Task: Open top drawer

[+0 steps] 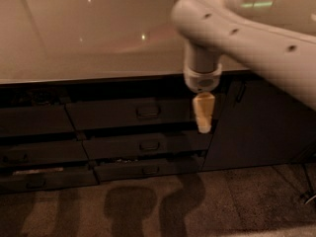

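The top drawer (113,114) is a wide dark grey front just under the pale countertop, with a small loop handle (148,111) at its centre. It looks shut or nearly shut. My gripper (203,116) hangs straight down from the white arm (237,23), its pale yellow tip in front of the drawer's right end, to the right of the handle and apart from it.
Two shorter dark drawer fronts (148,145) (148,169) sit below the top drawer. More dark drawers (34,152) stand to the left. A plain dark cabinet door (252,127) with a vertical handle (240,90) is on the right. The pale countertop (89,33) juts out above.
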`<state>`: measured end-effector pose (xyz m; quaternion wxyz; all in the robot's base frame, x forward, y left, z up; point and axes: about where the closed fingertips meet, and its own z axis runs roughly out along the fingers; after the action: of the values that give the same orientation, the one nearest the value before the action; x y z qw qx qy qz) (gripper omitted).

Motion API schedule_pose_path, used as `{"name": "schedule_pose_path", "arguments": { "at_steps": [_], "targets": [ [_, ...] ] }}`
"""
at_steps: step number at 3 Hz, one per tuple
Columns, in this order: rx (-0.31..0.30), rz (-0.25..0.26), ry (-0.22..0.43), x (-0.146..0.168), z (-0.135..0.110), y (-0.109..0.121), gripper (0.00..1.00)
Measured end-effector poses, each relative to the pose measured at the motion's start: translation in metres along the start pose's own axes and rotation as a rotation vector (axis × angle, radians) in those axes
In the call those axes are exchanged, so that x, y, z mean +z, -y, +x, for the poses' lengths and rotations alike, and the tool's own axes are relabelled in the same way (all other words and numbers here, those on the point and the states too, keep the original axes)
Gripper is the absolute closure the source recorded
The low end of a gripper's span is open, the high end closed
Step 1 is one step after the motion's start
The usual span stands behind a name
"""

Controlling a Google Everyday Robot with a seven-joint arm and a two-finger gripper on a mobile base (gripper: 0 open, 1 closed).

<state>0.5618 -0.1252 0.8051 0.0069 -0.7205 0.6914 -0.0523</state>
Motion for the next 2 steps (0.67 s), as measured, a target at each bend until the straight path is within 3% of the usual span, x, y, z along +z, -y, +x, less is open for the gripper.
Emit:
{"name": "schedule_pose_path", "arguments": {
  "at_steps": [1,2],
  "targets": [
    [-0.078,-0.024,0.200,-0.0026,-0.0011,-0.0031,0.00],
    [-0.159,-0.019,0.247,-0.0053,-0.0062,-0.0046,0.00]
  ]
}}
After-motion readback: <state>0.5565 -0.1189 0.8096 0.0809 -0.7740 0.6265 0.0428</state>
